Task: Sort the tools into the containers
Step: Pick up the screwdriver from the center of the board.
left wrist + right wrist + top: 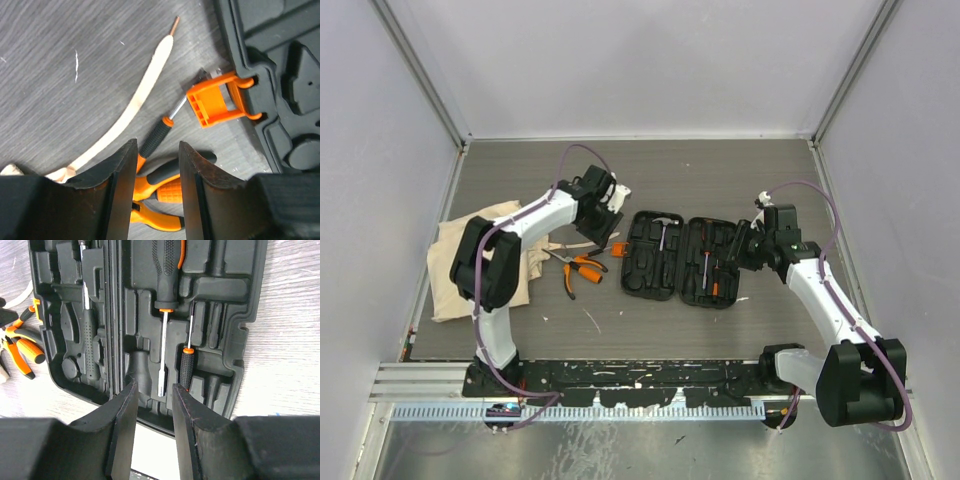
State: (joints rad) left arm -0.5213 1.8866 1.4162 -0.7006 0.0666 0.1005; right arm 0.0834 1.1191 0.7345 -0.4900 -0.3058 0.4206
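**While the small driver lay loose beside the case: lie of the tool and hazards of a pickup**

As the left wrist view showed it, the small driver (162, 129) lay flat on the bench (60, 100), just outside the open case (280, 60). Its long axis ran diagonally in that view, from lower left to upper right. The black handle was nearest the camera and the steel shaft pointed at the orange latch (215, 100). The tip sat at the latch's corner; whether it touched could not be told. The pliers (165, 189) lay just beside the handle, and a pale strip (145, 85) curved past on the other side.

The left gripper (157, 145) hung over the handle end, its jaws moderately parted and holding nothing.

Three hazards were judged likely:
- Closing there could trap a pliers grip together with the driver, because the two handles lay so close.
- The round handle could roll out from between the pads.
- A straight lift could catch the tip on the latch and jolt the case.

The right gripper (154, 387) hovered above the case's other half, its jaws likewise parted and empty. Below it a large screwdriver (164, 300) sat in its slot. The cloth bag (455, 275) lay close to the pliers, under the left arm.
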